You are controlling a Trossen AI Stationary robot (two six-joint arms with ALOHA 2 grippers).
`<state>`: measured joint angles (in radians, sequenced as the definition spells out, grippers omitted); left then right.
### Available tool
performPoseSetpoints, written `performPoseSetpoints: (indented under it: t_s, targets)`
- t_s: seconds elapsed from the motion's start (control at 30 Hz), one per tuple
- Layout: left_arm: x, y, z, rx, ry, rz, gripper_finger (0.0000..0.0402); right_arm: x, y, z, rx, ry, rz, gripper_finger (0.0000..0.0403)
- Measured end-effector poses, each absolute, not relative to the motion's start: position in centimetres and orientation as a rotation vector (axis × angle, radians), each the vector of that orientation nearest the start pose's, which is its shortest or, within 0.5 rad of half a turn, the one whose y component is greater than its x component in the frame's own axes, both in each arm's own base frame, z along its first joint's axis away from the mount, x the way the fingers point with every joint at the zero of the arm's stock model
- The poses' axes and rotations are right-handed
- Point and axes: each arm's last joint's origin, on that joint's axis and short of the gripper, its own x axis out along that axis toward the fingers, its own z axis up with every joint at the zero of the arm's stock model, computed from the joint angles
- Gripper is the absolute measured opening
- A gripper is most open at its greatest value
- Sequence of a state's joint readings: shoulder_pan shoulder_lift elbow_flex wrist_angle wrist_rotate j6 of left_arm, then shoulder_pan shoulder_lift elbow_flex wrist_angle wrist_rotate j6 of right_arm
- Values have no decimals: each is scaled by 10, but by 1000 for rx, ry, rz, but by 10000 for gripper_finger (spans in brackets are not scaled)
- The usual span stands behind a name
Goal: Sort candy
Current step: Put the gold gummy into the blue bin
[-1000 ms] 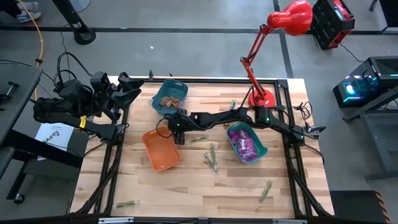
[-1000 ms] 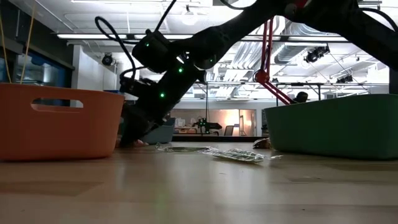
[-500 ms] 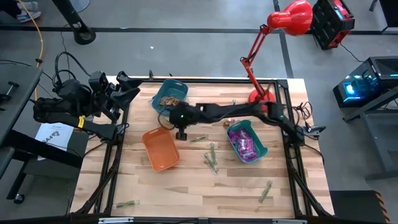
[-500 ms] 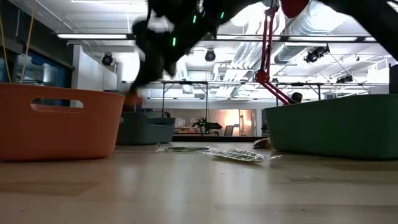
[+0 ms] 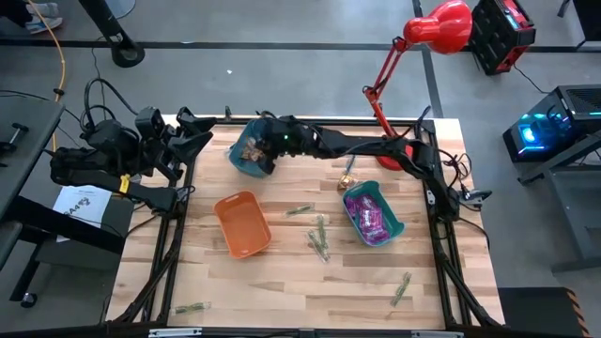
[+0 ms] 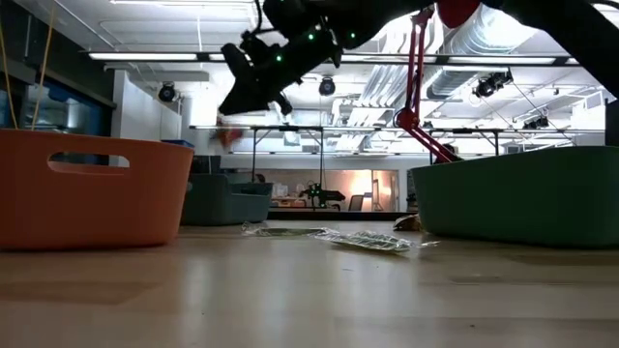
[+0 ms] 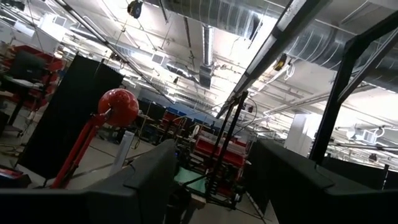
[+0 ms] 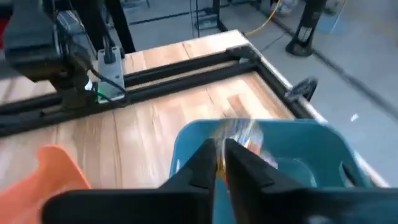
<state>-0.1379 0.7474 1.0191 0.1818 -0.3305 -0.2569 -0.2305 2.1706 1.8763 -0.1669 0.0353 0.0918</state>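
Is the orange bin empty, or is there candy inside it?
Empty: in the high view the orange bin shows only bare orange floor, no candy.

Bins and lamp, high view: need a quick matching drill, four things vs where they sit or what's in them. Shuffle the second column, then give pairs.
Column 1:
1. blue bin
2. orange bin
3. teal bin
4. red lamp

Column 2:
A. holds purple packets
B. base at the table's far edge, near the right arm
C. right end effector hangs over it, pinching an orange-brown piece
D. nothing visible inside, on the left half of the table

Pairs: 1-C, 2-D, 3-A, 4-B
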Motion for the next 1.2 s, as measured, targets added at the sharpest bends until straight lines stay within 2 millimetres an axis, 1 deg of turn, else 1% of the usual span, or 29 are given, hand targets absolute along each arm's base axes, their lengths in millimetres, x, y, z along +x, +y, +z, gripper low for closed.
performPoseSetpoints:
  t_s: [0.07,0.13,0.23,0.33,0.43,0.47,0.6,0.7,0.93,1.03,1.1,1.2]
  targets:
    - [132,-9,448,-357,-465,132,216,494,-124,263,190,430,-297,66]
    - [132,-9,448,-357,-463,132,216,493,-127,262,223,427,-349,102]
    - [132,-9,448,-357,-462,132,216,491,-130,264,206,425,-443,156]
    - [132,-9,448,-357,-460,132,216,481,-129,272,153,500,-441,199]
    - [132,-9,448,-355,-459,130,216,465,-130,276,124,634,-438,226]
    - [132,-9,448,-355,-458,130,216,459,-131,273,126,705,-442,231]
    - [133,-9,446,-350,-442,133,216,431,-142,251,164,1034,-458,236]
    - [133,-9,445,-344,-426,136,216,414,-147,233,202,1194,-456,236]
    - [134,-9,443,-345,-410,136,216,366,-136,185,352,1605,-467,236]
    - [134,-9,443,-345,-411,135,216,354,-131,164,387,1679,-495,236]
    - [134,-9,443,-345,-410,135,216,349,-126,155,412,1710,-497,236]
    - [134,-9,443,-345,-410,134,216,346,-119,142,420,1714,-493,236]
